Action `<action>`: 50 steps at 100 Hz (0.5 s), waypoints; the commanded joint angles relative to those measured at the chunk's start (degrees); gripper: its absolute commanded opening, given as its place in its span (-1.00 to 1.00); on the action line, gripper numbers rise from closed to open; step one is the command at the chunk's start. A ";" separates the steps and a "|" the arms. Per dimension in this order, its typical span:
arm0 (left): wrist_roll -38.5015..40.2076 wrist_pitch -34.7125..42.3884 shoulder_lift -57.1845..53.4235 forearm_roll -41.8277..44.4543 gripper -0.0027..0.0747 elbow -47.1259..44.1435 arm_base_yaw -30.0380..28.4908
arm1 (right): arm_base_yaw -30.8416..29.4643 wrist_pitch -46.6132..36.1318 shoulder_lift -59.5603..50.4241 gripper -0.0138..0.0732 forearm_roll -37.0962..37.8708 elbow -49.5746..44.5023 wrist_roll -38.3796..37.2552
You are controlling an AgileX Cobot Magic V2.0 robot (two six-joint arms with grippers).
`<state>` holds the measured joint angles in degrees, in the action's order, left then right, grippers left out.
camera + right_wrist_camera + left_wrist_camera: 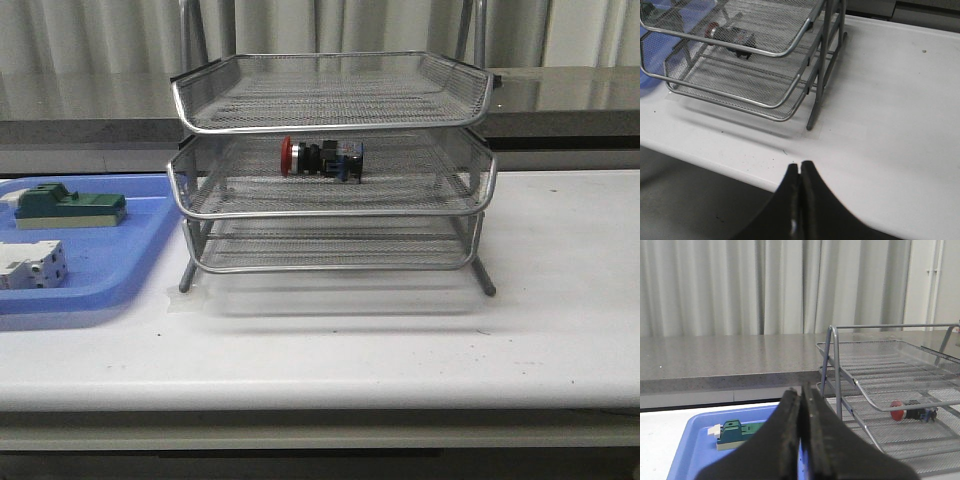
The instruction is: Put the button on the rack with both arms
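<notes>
Rack (330, 215): three-tier silver wire-mesh tray stand on metal legs, standing mid-surface on the white surface (560, 300), just right of the blue tray.

Button (320, 158): red cap, silver collar, black body, blue rear; lies on its side on the middle tier, cap pointing left, near the tier's centre. Also visible through the mesh in the left wrist view (912, 411) and right wrist view (727, 36).

Blue tray (110, 265): flat plastic, at the left edge; holds a green block (68, 207) toward the far side and a white breaker block (30, 265) nearer.

Left end effector (801, 440): clenched, fingers pressed together, nothing between them; short of the blue tray.

Right end effector (799, 200): clenched, nothing held; above the surface's near edge, right of the rack.
</notes>
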<state>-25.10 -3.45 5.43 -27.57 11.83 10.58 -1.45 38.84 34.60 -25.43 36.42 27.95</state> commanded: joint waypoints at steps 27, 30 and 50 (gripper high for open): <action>0.32 4.21 0.64 -0.67 -0.98 1.55 -0.05 | -0.39 -2.89 -0.02 -0.82 -1.35 1.46 -0.02; 0.32 4.21 0.64 -0.67 -0.98 1.55 -0.05 | -0.39 -2.89 -0.02 -0.82 -1.35 1.46 -0.02; 0.32 4.21 0.64 -0.67 -0.98 1.55 -0.05 | -0.39 -4.63 -0.08 -0.82 -1.73 -0.04 -0.02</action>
<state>-25.10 -3.45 5.43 -27.57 11.83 10.58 -1.45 38.67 34.60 -25.67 35.75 27.86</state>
